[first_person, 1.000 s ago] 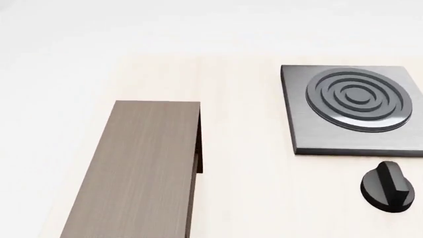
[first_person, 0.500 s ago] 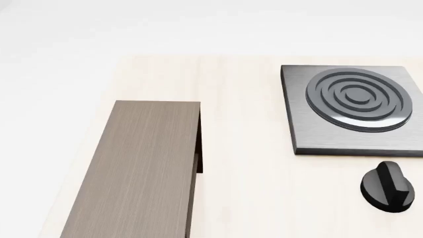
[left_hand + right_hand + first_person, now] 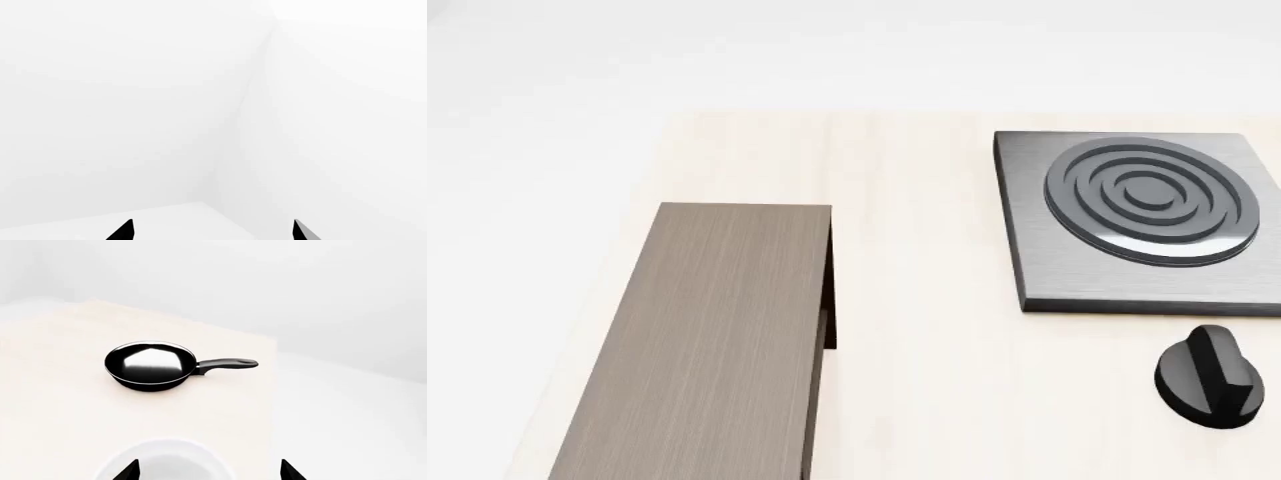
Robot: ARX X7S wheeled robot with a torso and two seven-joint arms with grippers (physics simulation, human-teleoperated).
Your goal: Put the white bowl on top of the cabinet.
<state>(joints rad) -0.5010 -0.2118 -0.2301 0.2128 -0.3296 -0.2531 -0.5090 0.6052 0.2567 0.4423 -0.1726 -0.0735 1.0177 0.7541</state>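
Note:
The cabinet (image 3: 714,340), a long box with a grey-brown wood-grain top, lies at the left of the pale table in the head view; nothing rests on it. The white bowl (image 3: 163,462) shows only in the right wrist view, its rim partly cut off by the frame edge, just beyond my right gripper (image 3: 209,471). That gripper is open, its two dark fingertips wide apart with the bowl's rim behind them. My left gripper (image 3: 212,231) is open too and faces bare white walls. Neither gripper appears in the head view.
A black frying pan (image 3: 152,365) sits on the table beyond the bowl, its handle (image 3: 227,364) pointing at the table's edge. In the head view a square grey stove plate (image 3: 1141,220) and a black knob (image 3: 1212,375) stand at the right.

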